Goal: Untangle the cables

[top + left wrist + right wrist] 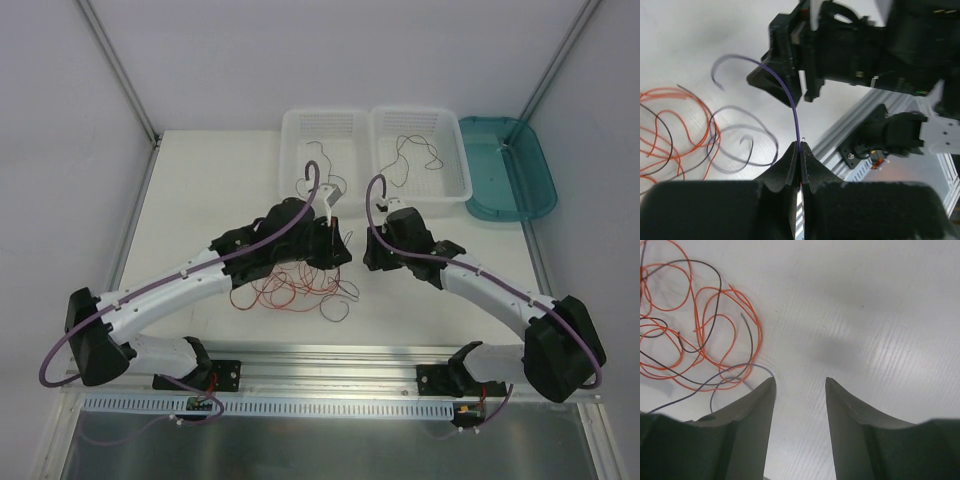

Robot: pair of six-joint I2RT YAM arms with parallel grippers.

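A tangle of thin red and dark cables point(290, 290) lies on the white table in front of the left arm. My left gripper point(335, 252) is shut on one thin purple cable point(790, 97), which arcs up from the closed fingertips point(800, 146) towards the loose orange and dark loops point(680, 125) on the left. My right gripper point(374, 256) is open and empty; in the right wrist view point(800, 382) it hovers just right of the tangle point(705, 330), and a dark strand ends near its left finger point(757, 400).
Two white baskets point(320, 125) point(455, 160) stand at the back; the right one holds a thin dark wire point(420, 155). A teal tray point(535, 185) sits at the far right. The right arm's black wrist point(865, 45) is close in front of the left gripper.
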